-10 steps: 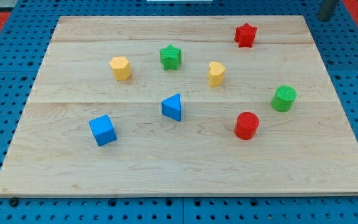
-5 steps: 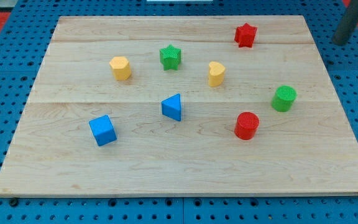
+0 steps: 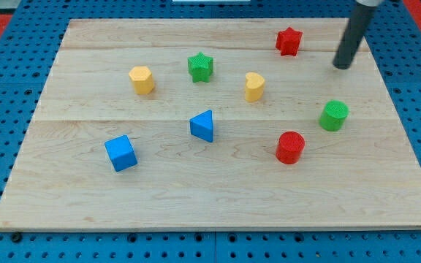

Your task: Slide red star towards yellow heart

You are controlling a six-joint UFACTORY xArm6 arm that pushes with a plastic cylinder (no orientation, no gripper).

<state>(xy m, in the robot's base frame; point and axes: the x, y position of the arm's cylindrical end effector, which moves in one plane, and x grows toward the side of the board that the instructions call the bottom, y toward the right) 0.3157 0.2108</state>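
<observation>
The red star (image 3: 289, 41) sits near the top right of the wooden board (image 3: 86, 204). The yellow heart (image 3: 253, 86) lies below and to the left of it, with a gap between them. My tip (image 3: 340, 67) is on the board to the right of the red star and slightly lower, apart from it. It touches no block.
A green star (image 3: 200, 67) and a yellow hexagon block (image 3: 142, 79) lie left of the heart. A blue triangle block (image 3: 203, 126) and a blue cube (image 3: 120, 153) sit lower left. A green cylinder (image 3: 334, 115) and a red cylinder (image 3: 290, 147) sit lower right.
The rod has come in from the top right corner, moving left and down onto the board beside the red star. No block has moved.
</observation>
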